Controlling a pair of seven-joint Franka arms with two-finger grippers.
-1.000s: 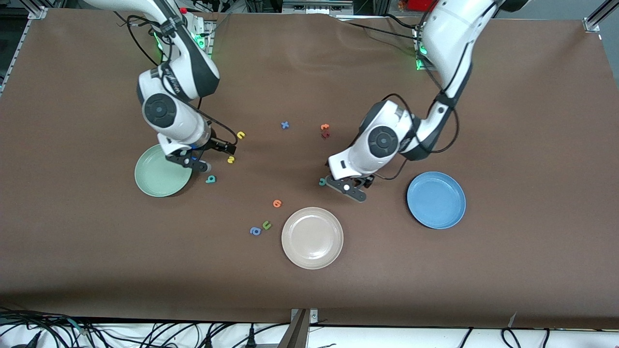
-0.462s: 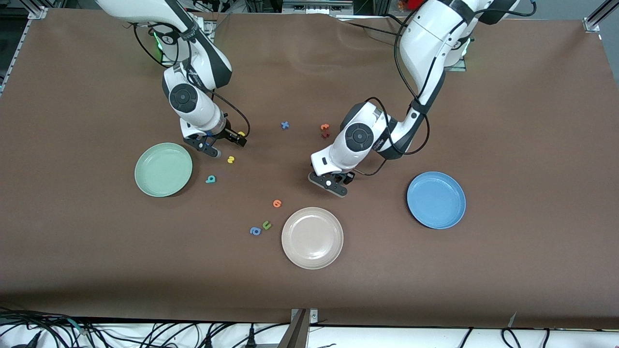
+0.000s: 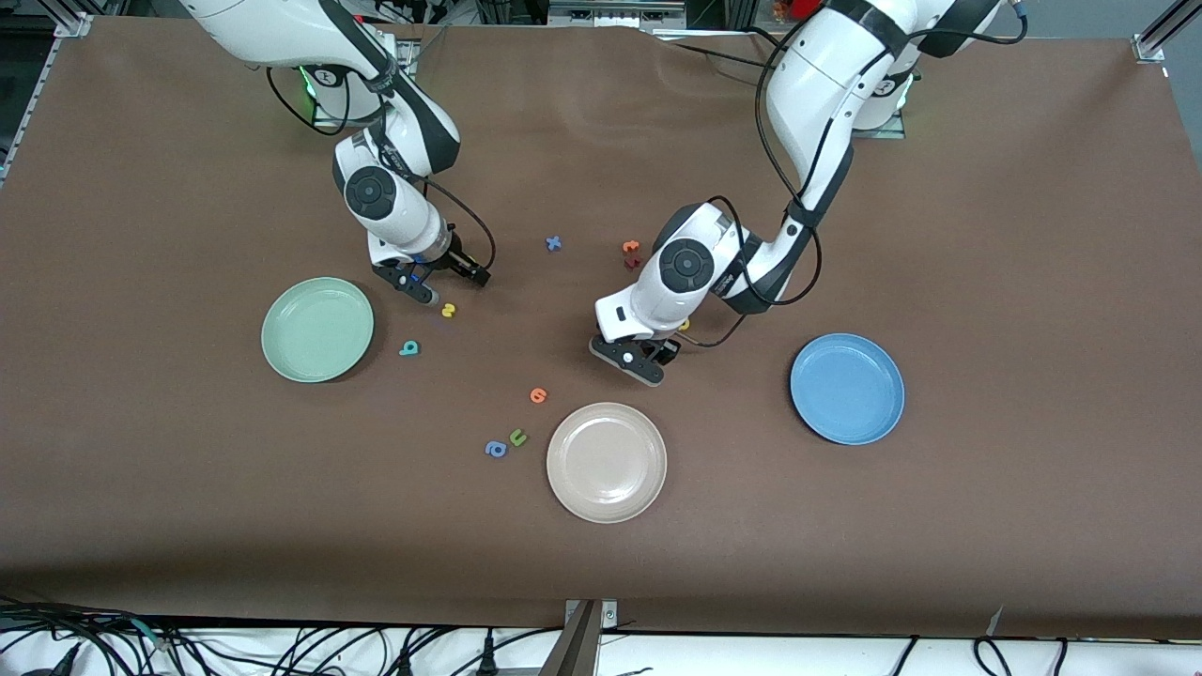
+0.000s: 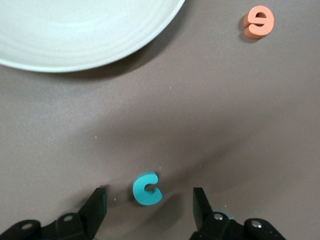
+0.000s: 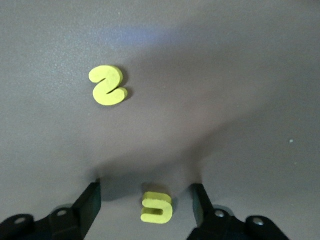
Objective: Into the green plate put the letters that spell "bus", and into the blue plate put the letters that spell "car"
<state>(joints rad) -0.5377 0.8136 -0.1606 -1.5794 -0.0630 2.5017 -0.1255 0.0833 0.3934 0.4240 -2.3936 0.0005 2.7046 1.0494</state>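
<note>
My left gripper (image 3: 631, 359) hangs low over the table just behind the beige plate. Its fingers are open on either side of the teal "c" (image 4: 146, 189), which lies flat and untouched; the left gripper (image 4: 148, 207) hides it in the front view. My right gripper (image 3: 423, 284) is down beside the green plate (image 3: 317, 329). The right gripper (image 5: 145, 205) is open around the yellow "u" (image 5: 157, 207), with a gap on each side. The yellow "s" (image 3: 449, 310) lies just nearer the camera, the teal "b" (image 3: 409, 348) nearer still. A yellow letter (image 3: 685, 325) peeks out by the left wrist.
A beige-white plate (image 3: 607, 461) sits nearest the camera, with an orange letter (image 3: 538, 395), a green "u" (image 3: 517, 437) and a blue "a" (image 3: 495, 449) beside it. A blue letter (image 3: 554, 243), an orange one (image 3: 631, 247) and a dark red one (image 3: 632, 263) lie mid-table.
The right gripper left the green plate's edge and came down over the yellow "u". The left gripper shifted toward the right arm's end and now covers the teal "c".
</note>
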